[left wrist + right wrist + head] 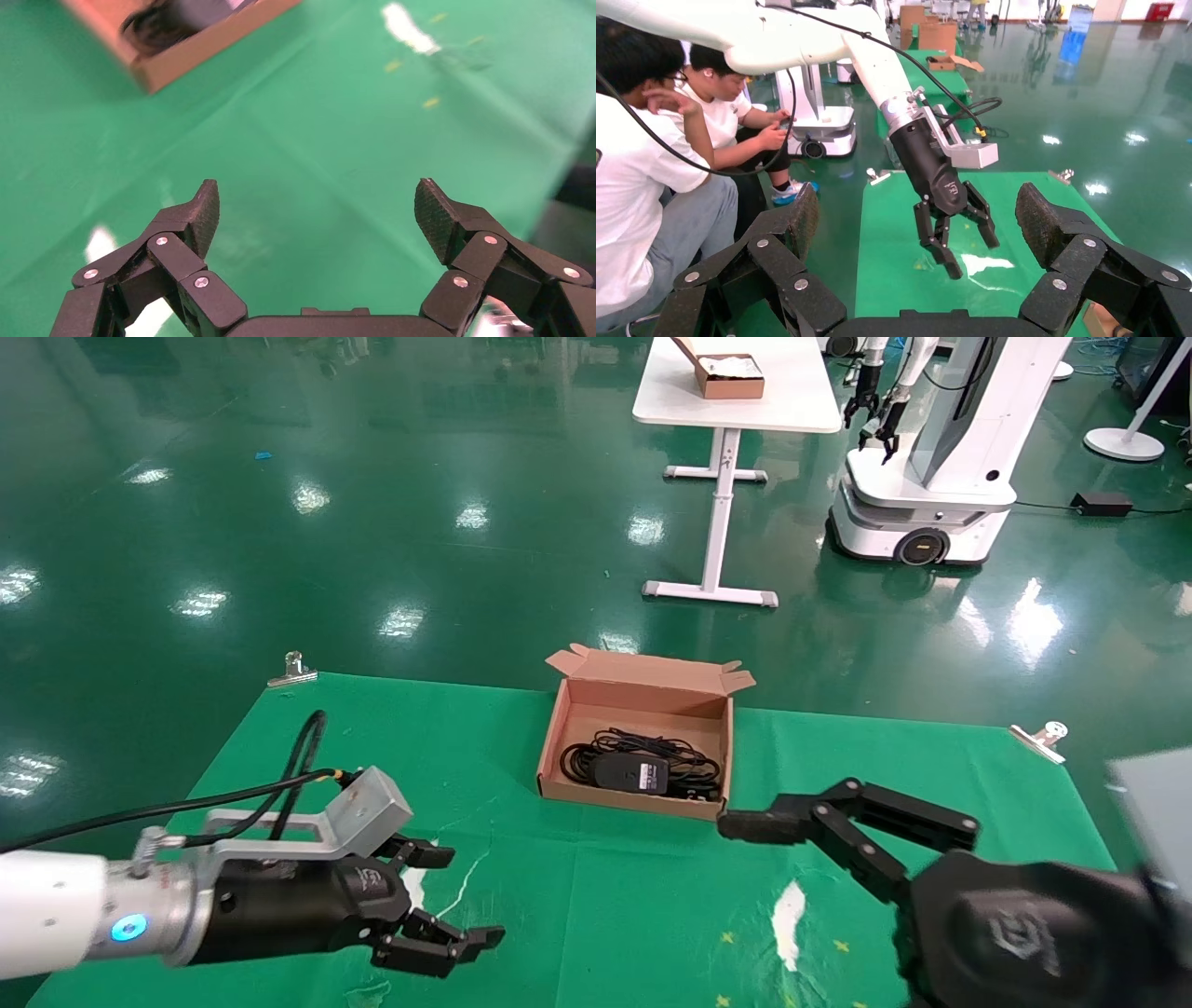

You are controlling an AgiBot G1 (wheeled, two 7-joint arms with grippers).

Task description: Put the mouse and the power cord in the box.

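The brown cardboard box (pixel 559 747) stands open at the middle of the green cloth, lid flaps up at the back. Inside lies the power cord (pixel 691 768) in a loose black coil, with the dark mouse (pixel 631 772) resting on top of it. A corner of the box (pixel 204 53) and some cord (pixel 151 24) also show in the left wrist view. My left gripper (pixel 466 896) (pixel 316 193) hovers open and empty over bare cloth, near-left of the box. My right gripper (pixel 773 826) (pixel 916 203) is open and empty just near-right of the box, facing the left gripper (pixel 954 246).
Metal clips (pixel 293 670) (pixel 1041 736) pin the cloth at its far corners. Beyond it are a white table (pixel 736 407) with a small brown box (pixel 731 376) and another robot (pixel 931 477). Two seated people (pixel 666 140) are off the table's left side.
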